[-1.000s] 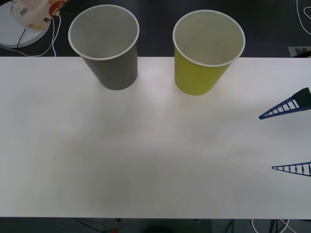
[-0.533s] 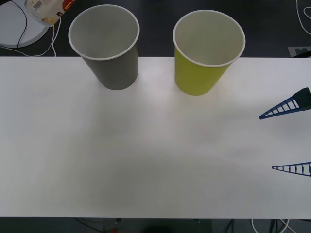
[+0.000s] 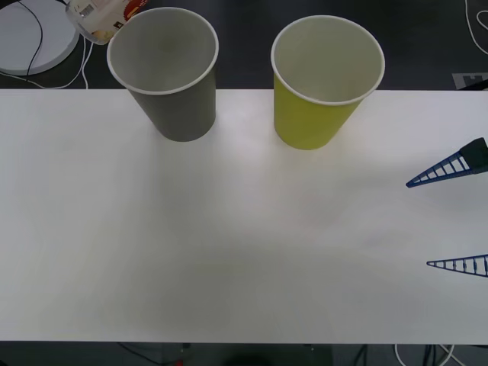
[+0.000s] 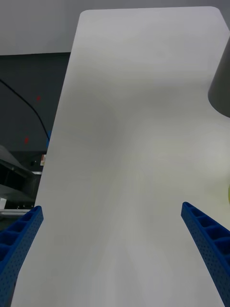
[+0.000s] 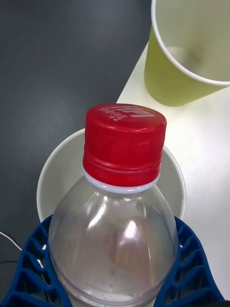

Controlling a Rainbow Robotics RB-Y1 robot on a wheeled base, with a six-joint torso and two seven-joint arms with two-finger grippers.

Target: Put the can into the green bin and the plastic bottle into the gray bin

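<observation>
The plastic bottle (image 5: 114, 211) sits clamped between the blue ribbed fingers (image 5: 29, 268) of the left tool (image 5: 112, 283), which curve around both sides of its clear shoulder. In the left wrist view its red screw cap (image 5: 124, 143) leads, and the long axis runs from the tool out toward the white-lined mouth of the gray bin (image 5: 57, 177) seen just past the cap. In the front view the bottle (image 3: 107, 17) appears at the upper left, tilted, its labelled body and a bit of red showing just beside the far left part of the gray bin's (image 3: 169, 84) rim; the arm carrying it is cut off by the frame edge there, so its pose cannot be told.

The gray bin stands upright at the far edge of the white surface (image 3: 229, 244). The green bin (image 3: 324, 88) stands upright beside it toward the robot's right, apart from it; it shows again in the left wrist view (image 5: 177, 81) beyond the gray one.

The right tool (image 3: 454, 217) hangs at the right edge of the surface, its two blue fingers (image 3: 446, 171) spread wide apart and holding nothing. The right wrist view shows those fingers (image 4: 208, 247) over bare surface (image 4: 134, 144).
</observation>
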